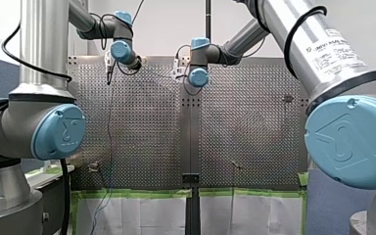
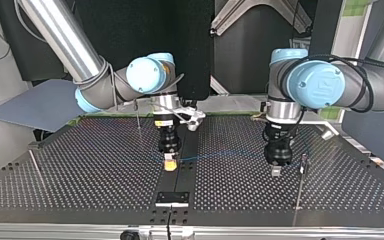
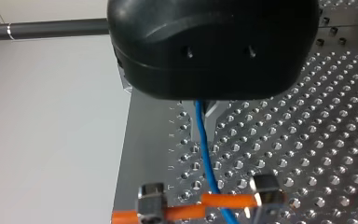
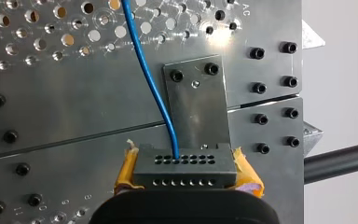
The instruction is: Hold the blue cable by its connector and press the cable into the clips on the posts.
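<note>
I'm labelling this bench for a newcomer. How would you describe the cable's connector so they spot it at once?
On the perforated table, find the dark strip down its middle, where my right gripper hangs. Between its yellow pads sits the connector: a dark grey block with two rows of small holes, the blue cable leaving one, unlike the plain bolted plate ahead of it.

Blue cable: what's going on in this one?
My right gripper is shut on the dark connector at the end of the blue cable, low over the middle of the perforated table. The cable runs across to my left gripper, which hangs low beside a thin post. Whether the cable sits in any clip yet doesn't show.
</note>
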{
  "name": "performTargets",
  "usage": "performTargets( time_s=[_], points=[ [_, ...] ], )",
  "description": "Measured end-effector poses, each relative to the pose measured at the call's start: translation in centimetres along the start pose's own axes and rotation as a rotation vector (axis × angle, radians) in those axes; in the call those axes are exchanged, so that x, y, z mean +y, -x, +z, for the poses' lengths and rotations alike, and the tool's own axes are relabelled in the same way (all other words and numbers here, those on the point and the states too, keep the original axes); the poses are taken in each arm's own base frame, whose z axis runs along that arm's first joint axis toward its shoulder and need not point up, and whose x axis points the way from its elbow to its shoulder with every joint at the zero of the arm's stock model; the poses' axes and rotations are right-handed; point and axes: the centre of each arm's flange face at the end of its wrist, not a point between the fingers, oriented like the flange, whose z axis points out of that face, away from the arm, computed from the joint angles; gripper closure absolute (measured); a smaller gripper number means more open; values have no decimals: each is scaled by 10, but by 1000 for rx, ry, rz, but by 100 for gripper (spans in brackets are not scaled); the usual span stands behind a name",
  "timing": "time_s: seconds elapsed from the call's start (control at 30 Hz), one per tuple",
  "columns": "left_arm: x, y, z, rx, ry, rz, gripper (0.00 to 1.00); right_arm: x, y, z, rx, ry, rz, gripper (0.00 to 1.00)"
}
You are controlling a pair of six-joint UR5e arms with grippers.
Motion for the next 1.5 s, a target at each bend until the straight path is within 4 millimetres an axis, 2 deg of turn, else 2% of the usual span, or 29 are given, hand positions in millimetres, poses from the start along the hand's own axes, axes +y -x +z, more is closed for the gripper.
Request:
performTargets(
  time_s=[0.23,0.4,0.63,1.03,1.3,1.5],
  points=[
    [-3,-6,-2,0,2,1,100,2,2,-1,-10,3,0,100],
    [-8,-20,-7,3,-7,0,100,9,15,-7,-48,18,2,100],
    [-22,-59,-12,50,-35,13,100,21,42,-24,-105,55,-4,100],
    [-46,-142,-21,140,-67,6,100,38,89,-58,-193,101,-28,100],
    [-54,-161,-30,130,-84,-5,100,43,114,-81,-215,110,-26,100],
    [-64,-185,-34,167,-105,12,100,51,133,-98,-233,134,-31,100]
  ],
)
